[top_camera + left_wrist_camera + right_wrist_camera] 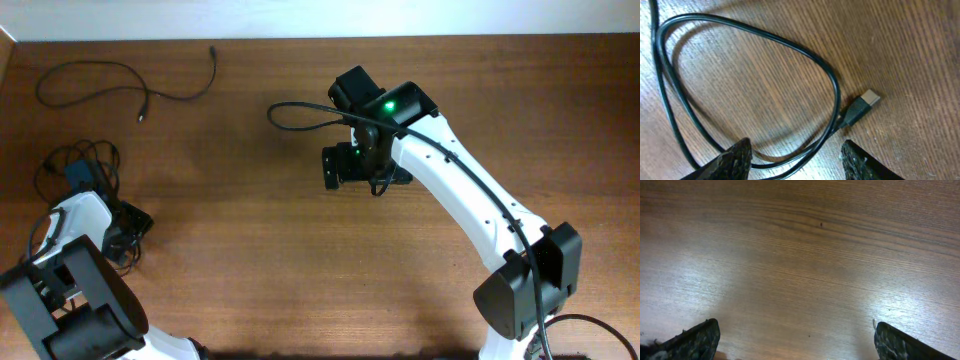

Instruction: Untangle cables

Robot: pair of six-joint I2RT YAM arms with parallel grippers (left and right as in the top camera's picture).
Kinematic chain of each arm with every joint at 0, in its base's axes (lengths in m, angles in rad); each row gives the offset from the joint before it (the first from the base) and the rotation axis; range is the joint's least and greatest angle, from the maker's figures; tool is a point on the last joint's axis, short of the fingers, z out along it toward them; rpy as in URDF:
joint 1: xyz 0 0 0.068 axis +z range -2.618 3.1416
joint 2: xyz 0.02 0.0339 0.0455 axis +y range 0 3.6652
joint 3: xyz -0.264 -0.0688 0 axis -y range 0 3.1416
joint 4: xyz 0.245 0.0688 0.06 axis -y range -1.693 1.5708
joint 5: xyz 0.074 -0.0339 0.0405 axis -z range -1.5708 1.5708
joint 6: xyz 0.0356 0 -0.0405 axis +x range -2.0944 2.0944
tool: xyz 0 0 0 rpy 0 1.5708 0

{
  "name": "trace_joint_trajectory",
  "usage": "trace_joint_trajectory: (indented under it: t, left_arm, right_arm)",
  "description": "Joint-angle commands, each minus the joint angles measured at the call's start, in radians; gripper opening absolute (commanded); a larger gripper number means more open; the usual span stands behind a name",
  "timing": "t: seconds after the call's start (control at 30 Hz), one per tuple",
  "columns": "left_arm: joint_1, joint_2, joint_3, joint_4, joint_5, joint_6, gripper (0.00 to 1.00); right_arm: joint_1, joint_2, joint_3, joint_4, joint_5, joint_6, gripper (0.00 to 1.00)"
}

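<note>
The grained wooden table point(300, 270) lies bare under the right gripper point(797, 341), which is spread wide, empty and well apart from the cables. The nearer left gripper point(799, 161) gapes, holding nothing. A smooth black cord loop point(836, 90) lies just ahead of it, the silver-tipped plug point(869, 98) pointing up-right. The tangle point(78, 165) seems to lie beside that arm.

Your left arm point(85, 212) sits lower left, left gripper point(797, 161) jaws parted; right arm point(470, 190) reaches upper centre, right gripper point(797, 342) spread wide.

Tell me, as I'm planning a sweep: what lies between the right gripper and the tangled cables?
Only bare wooden table, as the overhead view shows, between the right gripper and the cables.
</note>
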Motion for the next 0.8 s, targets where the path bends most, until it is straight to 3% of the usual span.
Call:
trace_joint_trajectory:
  t: [0.0, 0.13, 0.27, 0.47, 0.63, 0.7, 0.73, 0.77]
  left_arm:
    - [-0.001, 0.016, -0.009, 0.004, 0.029, 0.017, 0.6]
    - [0.0, 0.034, -0.009, 0.011, 0.029, 0.017, 0.53]
    - [0.0, 0.103, -0.009, 0.024, -0.013, 0.016, 0.34]
    - [0.021, 0.104, 0.019, 0.05, -0.023, 0.016, 0.15]
    - [0.097, 0.104, 0.092, -0.01, -0.023, 0.016, 0.2]
    - [0.116, 0.104, 0.129, -0.043, -0.023, 0.016, 0.33]
    - [0.118, 0.104, 0.163, -0.077, -0.023, 0.016, 0.46]
    - [0.117, 0.104, 0.185, -0.093, -0.019, 0.016, 0.52]
  right_arm:
    - [0.006, -0.01, -0.003, 0.003, -0.005, -0.003, 0.99]
    - [0.006, -0.01, -0.003, 0.003, -0.005, -0.003, 0.99]
    - [0.006, -0.01, -0.003, 0.003, -0.005, -0.003, 0.99]
    - [0.006, -0.01, -0.003, 0.003, -0.005, -0.003, 0.98]
    - [0.006, -0.01, -0.003, 0.003, -0.005, -0.003, 0.98]
    - [0.006, -0.01, -0.003, 0.003, -0.005, -0.003, 0.98]
    - [0.006, -0.01, -0.003, 0.003, -0.005, -0.003, 0.99]
    - [0.006, -0.01, -0.003, 0.003, -0.005, -0.003, 0.99]
